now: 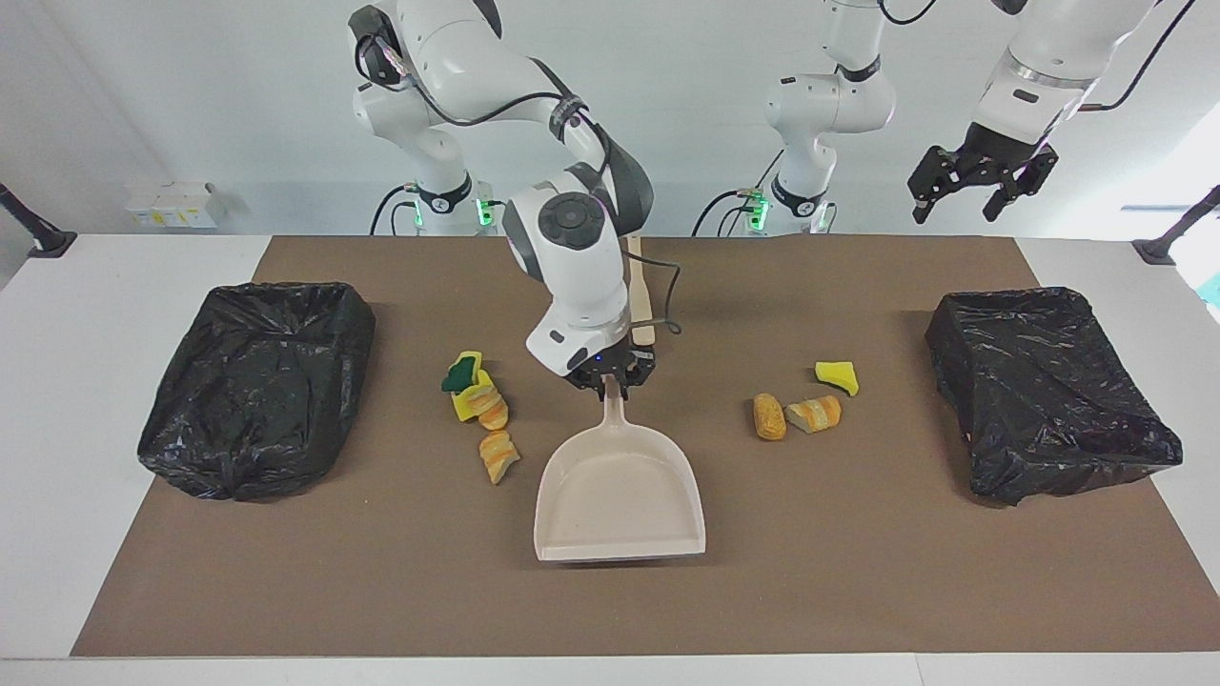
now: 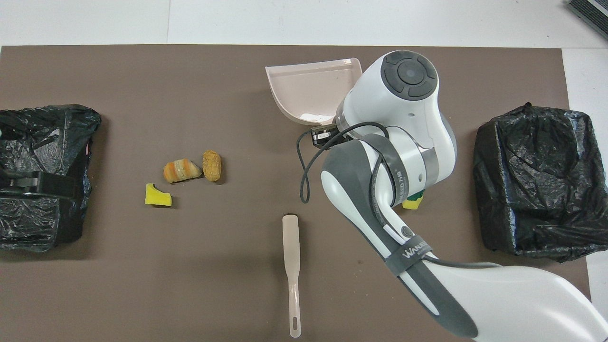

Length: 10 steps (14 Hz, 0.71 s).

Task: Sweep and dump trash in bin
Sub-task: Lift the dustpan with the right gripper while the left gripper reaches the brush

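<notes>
The right gripper [image 1: 610,382] is pinching the dustpan [image 1: 620,494] handle, fingers pressed onto it; one trash [image 1: 483,412] cluster is lying just beside them, toward the right arm's end. The left gripper [image 1: 980,186] is hanging with fingers spread over the bin [image 1: 1048,395].

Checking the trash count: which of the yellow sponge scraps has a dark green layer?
The yellow sponge wedge with the dark green layer lies toward the right arm's end, touching an orange-tan chunk. The plain yellow sponge wedge has none.
</notes>
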Motion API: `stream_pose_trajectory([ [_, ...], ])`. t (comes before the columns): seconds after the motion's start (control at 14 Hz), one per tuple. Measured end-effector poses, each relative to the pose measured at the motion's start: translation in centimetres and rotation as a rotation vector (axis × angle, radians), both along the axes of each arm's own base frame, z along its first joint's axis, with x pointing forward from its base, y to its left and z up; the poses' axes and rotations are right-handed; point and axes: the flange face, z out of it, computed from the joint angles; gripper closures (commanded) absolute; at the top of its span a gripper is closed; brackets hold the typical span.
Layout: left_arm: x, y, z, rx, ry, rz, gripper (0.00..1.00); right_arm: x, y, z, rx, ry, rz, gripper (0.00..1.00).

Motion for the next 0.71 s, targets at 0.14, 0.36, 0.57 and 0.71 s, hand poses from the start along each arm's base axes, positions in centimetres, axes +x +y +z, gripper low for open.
stream_pose_trajectory([
  [0.14,-1.4,-3.3,-2.2,-0.012,0.031,-0.033,0.0,-0.5,-0.8,-0.1,-0.015,0.023,0.176,1.0],
  [0.36,-4.7,-10.4,-7.0,-0.006,0.053,-0.035,0.0,-0.3,-4.6,-0.8,-0.013,0.047,0.518,1.0],
  [0.57,-7.1,-15.7,-11.2,-0.001,0.034,0.011,0.0,0.3,-9.3,-2.0,-0.032,0.042,0.816,1.0],
  [0.71,-9.2,-18.8,-13.3,0.008,0.037,0.038,0.0,0.2,-10.9,-2.6,-0.086,0.055,0.964,1.0],
])
